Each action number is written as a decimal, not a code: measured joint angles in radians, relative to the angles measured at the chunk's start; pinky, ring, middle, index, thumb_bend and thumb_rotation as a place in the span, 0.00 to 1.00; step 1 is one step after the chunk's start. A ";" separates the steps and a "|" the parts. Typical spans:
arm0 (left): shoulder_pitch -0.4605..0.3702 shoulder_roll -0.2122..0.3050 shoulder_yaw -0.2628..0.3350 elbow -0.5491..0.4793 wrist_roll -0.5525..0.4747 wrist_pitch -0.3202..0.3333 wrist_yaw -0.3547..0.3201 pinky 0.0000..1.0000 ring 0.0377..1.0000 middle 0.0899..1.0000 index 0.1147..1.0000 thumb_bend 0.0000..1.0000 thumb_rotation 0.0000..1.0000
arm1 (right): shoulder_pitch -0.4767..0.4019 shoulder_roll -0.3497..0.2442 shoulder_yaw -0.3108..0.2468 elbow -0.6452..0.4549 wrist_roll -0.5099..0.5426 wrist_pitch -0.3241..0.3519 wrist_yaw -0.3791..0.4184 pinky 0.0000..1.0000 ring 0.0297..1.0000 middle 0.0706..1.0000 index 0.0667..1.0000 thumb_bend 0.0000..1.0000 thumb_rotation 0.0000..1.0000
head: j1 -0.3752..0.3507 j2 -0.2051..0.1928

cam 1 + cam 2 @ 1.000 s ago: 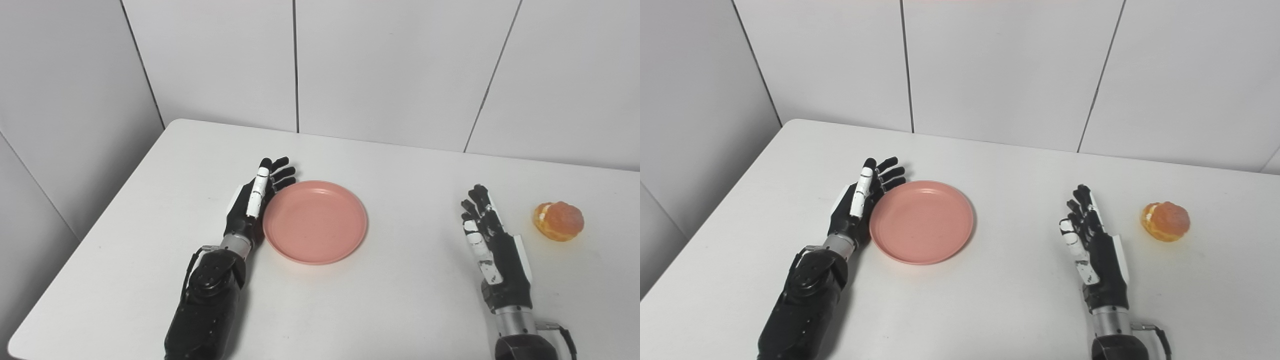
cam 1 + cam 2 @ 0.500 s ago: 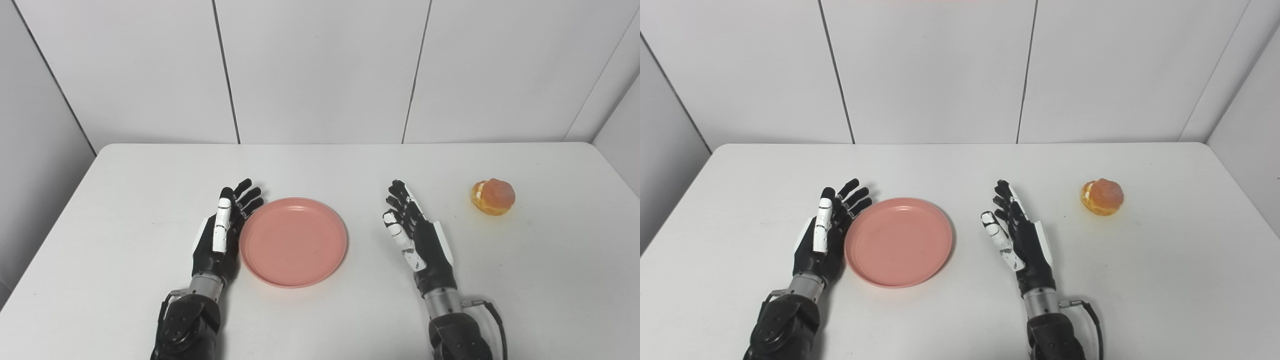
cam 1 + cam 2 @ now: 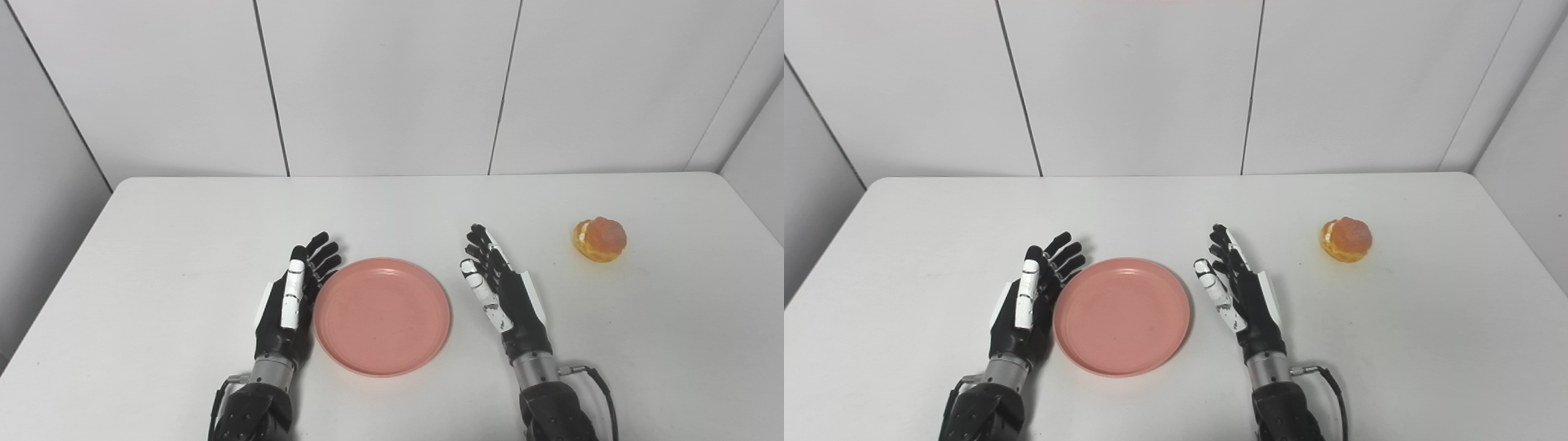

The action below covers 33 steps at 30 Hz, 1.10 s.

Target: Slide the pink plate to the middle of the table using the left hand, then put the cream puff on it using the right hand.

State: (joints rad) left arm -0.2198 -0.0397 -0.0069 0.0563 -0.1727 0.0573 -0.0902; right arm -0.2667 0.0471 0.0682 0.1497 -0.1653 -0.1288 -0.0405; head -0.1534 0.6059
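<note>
Our left hand's fingers (image 3: 315, 260) stay spread, empty, flat against the pink plate (image 3: 382, 315), which now sits nearer the counter (image 3: 184, 245) middle. Our right hand (image 3: 505, 294) waits released; the cream puff (image 3: 600, 239) lies well right.

The plate (image 3: 381, 315) lies on the table (image 3: 153, 245) near its front middle, between the left hand (image 3: 293, 304), which seems to touch its left rim, and the right hand (image 3: 502, 292). The cream puff (image 3: 600, 239) sits farther right, behind.
</note>
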 measured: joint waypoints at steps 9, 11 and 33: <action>0.011 0.000 -0.034 -0.003 0.001 -0.009 -0.027 0.94 0.88 0.88 0.87 0.54 1.00 | 0.003 -0.001 -0.003 -0.005 0.032 0.000 0.003 0.88 0.90 0.92 0.92 0.58 0.84 | 0.000 0.006; 0.011 0.001 -0.035 -0.002 0.001 -0.012 -0.030 0.94 0.88 0.88 0.87 0.55 1.00 | 0.003 -0.001 -0.002 -0.005 0.033 0.000 0.003 0.88 0.90 0.92 0.92 0.58 0.84 | 0.000 0.006; 0.005 0.033 -0.025 0.028 0.060 -0.065 -0.036 0.99 0.96 0.95 0.94 0.57 1.00 | -0.132 -0.121 -0.111 -0.053 -0.070 0.021 -0.105 0.84 0.92 0.94 0.96 0.59 0.79 | -0.005 0.011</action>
State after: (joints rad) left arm -0.2153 -0.0064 -0.0318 0.0844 -0.1131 -0.0079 -0.1267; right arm -0.3990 -0.0744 -0.0427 0.0970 -0.2351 -0.1081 -0.1451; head -0.1580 0.6166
